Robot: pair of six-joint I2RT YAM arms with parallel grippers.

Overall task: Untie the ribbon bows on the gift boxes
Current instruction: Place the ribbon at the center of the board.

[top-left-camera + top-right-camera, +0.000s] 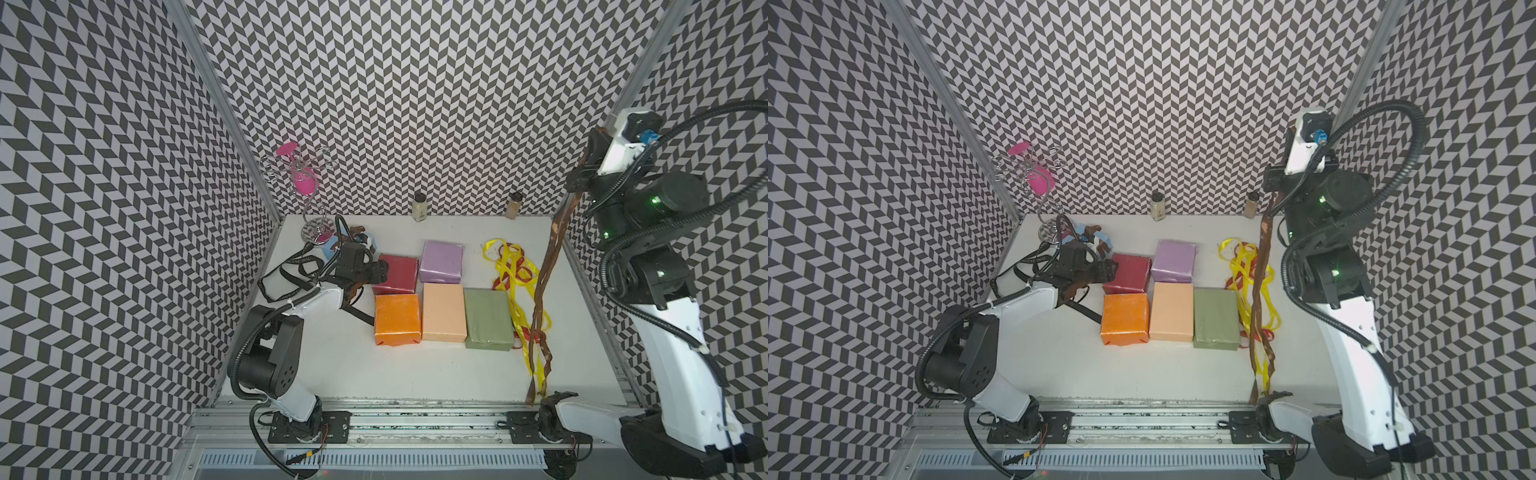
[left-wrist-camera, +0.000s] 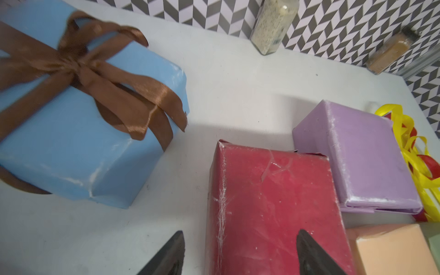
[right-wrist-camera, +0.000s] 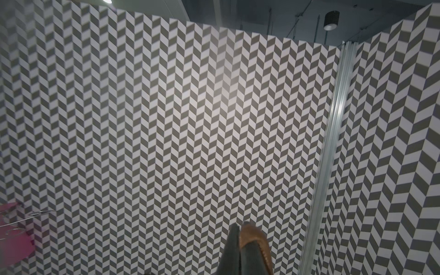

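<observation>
1. The right end effector, raised high and nearest the top camera, is clamped on a brown ribbon. The ribbon hangs slack down to the front edge of the worktop.
2. The left end effector stands open and empty, low over the dark red box and near the light blue box.
3. The light blue box, at the rear left by the wire stand, carries the only tied bow. The orange box, peach box, olive box and lilac box are bare.
4. Risk: the box looks light, so a pull on a bow tail may drag it into the stand instead of slipping the knot.
5. Risk: the dangling ribbon crosses the loose yellow and red ribbons and could drag them along or snag near the arm's base.
6. The bow is broad, glossy satin with frayed ends. The wrapping paper is matte, scuffed white at its creases, and the loose ribbons are narrow and curly.
</observation>
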